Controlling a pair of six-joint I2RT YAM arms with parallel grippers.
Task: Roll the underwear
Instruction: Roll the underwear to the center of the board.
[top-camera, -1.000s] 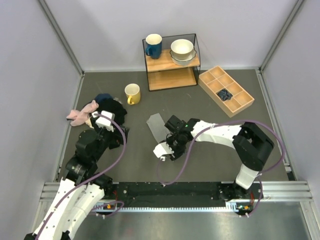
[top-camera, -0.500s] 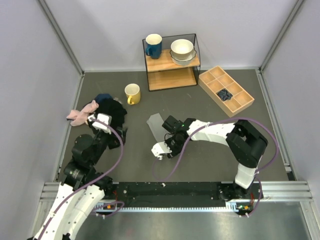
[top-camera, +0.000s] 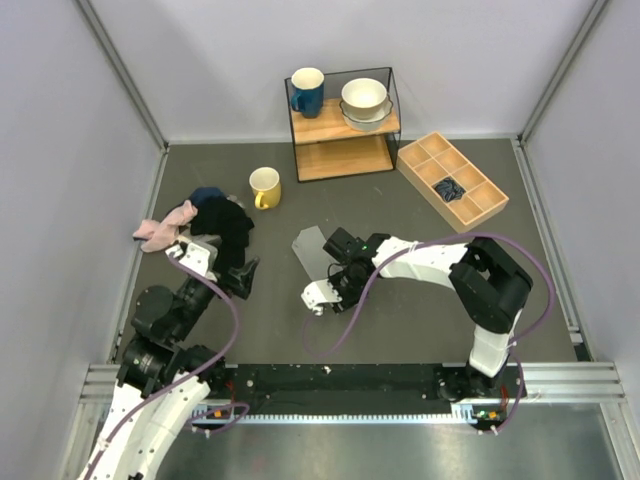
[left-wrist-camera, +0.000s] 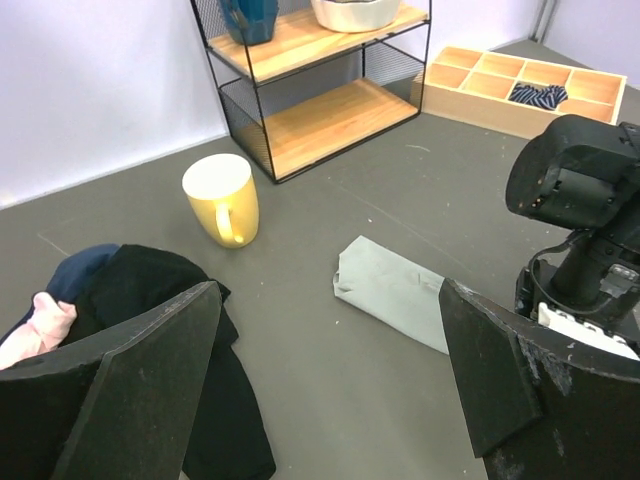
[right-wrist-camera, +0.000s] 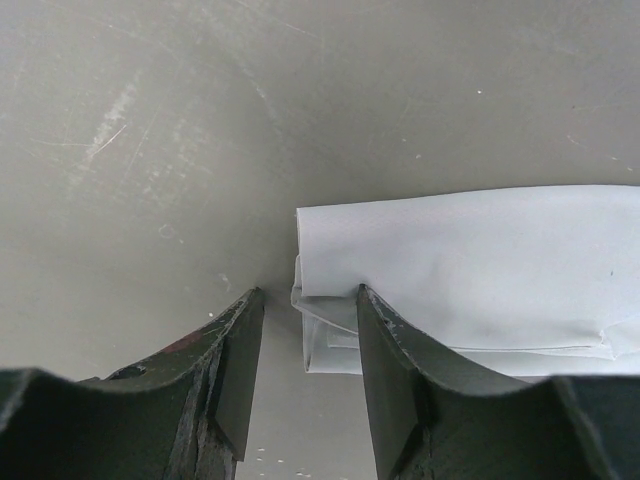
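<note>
The underwear (top-camera: 310, 249) is a light grey cloth folded into a narrow strip on the dark table, left of centre. It also shows in the left wrist view (left-wrist-camera: 393, 292) and the right wrist view (right-wrist-camera: 470, 265). My right gripper (top-camera: 337, 272) points down over the strip's near end. Its jaws (right-wrist-camera: 305, 325) stand a little apart, with the layered end of the cloth between them. My left gripper (top-camera: 241, 273) is open wide and empty. It sits high and left of the cloth, with bare table between its fingers (left-wrist-camera: 330, 385).
A pile of black, blue and pink clothes (top-camera: 205, 220) lies at the left. A yellow mug (top-camera: 265, 187) stands behind the cloth. A wire shelf (top-camera: 345, 125) holds a blue mug and bowls. A wooden divided tray (top-camera: 480, 205) holds a dark blue bundle (top-camera: 449, 188).
My left arm has risen a little. My right gripper has shifted slightly left over the end of the cloth.
</note>
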